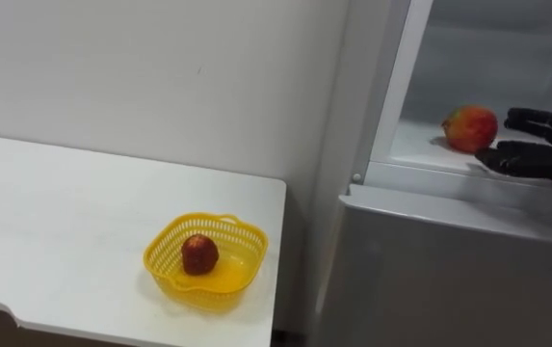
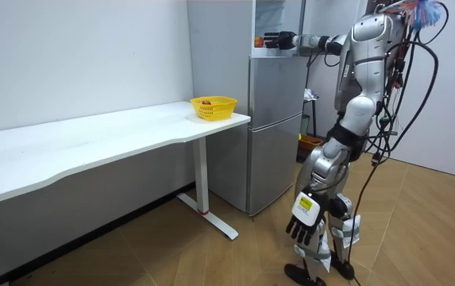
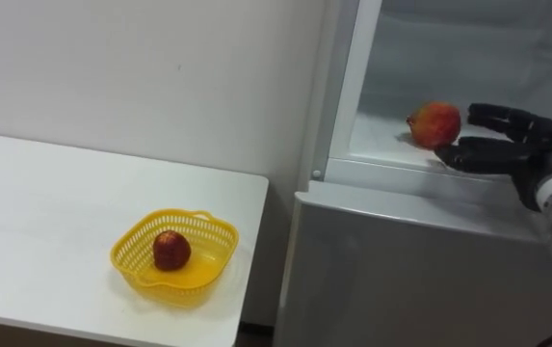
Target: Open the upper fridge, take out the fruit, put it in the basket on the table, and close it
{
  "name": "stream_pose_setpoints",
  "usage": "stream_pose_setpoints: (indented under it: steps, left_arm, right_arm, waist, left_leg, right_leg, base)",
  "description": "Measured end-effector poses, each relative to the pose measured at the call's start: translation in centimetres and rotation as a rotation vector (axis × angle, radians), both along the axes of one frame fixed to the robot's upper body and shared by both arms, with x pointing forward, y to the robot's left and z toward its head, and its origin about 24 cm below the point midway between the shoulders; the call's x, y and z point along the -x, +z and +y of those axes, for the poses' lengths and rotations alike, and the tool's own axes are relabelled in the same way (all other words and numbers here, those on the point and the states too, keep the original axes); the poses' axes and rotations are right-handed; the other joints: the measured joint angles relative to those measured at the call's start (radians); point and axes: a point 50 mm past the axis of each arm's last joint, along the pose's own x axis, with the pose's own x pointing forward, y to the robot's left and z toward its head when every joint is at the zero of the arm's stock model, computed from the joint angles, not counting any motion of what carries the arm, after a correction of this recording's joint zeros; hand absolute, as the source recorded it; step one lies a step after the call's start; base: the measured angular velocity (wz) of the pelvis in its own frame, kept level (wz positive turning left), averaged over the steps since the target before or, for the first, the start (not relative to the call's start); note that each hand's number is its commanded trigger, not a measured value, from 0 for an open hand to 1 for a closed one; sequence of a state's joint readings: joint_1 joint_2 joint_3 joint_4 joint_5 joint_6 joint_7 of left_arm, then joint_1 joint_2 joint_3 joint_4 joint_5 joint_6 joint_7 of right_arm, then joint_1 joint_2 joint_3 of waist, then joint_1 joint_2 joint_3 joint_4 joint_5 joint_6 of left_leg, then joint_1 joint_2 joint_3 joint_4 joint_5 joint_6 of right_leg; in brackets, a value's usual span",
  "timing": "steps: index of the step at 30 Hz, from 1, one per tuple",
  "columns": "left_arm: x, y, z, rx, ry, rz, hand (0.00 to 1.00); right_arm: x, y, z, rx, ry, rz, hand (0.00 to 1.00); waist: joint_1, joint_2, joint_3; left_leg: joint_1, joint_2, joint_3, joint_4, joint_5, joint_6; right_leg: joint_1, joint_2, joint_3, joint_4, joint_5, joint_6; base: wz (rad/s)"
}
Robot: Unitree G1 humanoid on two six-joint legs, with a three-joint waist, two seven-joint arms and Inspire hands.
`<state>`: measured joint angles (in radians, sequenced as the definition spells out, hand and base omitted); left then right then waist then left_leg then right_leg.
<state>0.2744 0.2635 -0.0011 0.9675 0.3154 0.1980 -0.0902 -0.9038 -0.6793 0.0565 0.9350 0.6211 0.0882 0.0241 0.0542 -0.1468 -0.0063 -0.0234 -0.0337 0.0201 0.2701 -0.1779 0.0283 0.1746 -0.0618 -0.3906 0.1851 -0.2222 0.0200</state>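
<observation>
"How many fruits?"

"Two. One red fruit (image 1: 199, 253) lies in the one yellow basket (image 1: 247, 234) on the white table (image 1: 64, 212). One red-yellow fruit (image 1: 470, 128) sits in the upper fridge (image 1: 420, 145)."

"Hands?"

"The right hand (image 1: 531, 154) is just beside it, fingers spread, holding nothing. The left hand (image 2: 302, 225) hangs loose."

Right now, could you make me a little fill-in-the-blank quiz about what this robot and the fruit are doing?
1. The yellow basket on the white table holds ____ red fruit.
2. The right robot hand, fingers open, reaches into the ____ compartment of the fridge, beside a red-yellow fruit.
3. The left robot hand hangs at the robot's side, holding ____.
Missing words: one; upper; nothing.
</observation>
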Motion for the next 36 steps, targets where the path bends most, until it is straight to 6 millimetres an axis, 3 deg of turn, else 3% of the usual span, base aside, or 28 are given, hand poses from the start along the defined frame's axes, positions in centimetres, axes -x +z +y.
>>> stream_pose_setpoints:
  steps: [11,15,24,36]
  left_arm:
    - [-0.5,-0.1,0.0,0.001,0.000,-0.003,0.00]
    - [0.3,-0.1,0.3,-0.004,0.026,0.013,0.00]
    - [-0.3,-0.1,0.3,0.000,0.025,-0.011,0.00]
    - [-0.9,0.0,0.3,0.002,0.019,-0.041,0.00]
  right_arm:
    - [0.1,0.3,-0.3,0.006,-0.006,-0.005,0.00]
    - [0.0,1.1,-0.3,0.010,-0.012,-0.023,0.00]
    - [0.2,1.7,-0.8,0.019,-0.043,-0.034,0.00]
    - [-0.3,4.2,-0.3,0.029,-0.058,-0.098,0.00]
  waist:
    - [-0.003,0.000,0.0005]
    - [-0.028,0.000,0.0007]
    - [-0.044,-0.011,0.0051]
    - [-0.051,-0.015,0.0042]
  left_leg:
    - [0.004,-0.001,0.002,-0.002,0.000,0.000]
    - [0.007,-0.001,0.003,-0.004,0.001,0.000]
    - [0.018,-0.001,0.010,-0.019,0.001,-0.001]
    - [0.018,-0.001,0.011,-0.024,0.001,-0.001]
  right_leg:
    - [-0.001,0.000,0.007,0.000,0.000,0.000]
    - [0.001,0.000,0.007,0.000,0.000,0.000]
    - [-0.001,0.001,0.032,0.000,0.000,0.000]
    - [-0.002,0.000,0.032,0.000,0.000,0.000]
  base:
    - [0.00]
    - [0.02]
    - [-0.02]
    - [0.00]
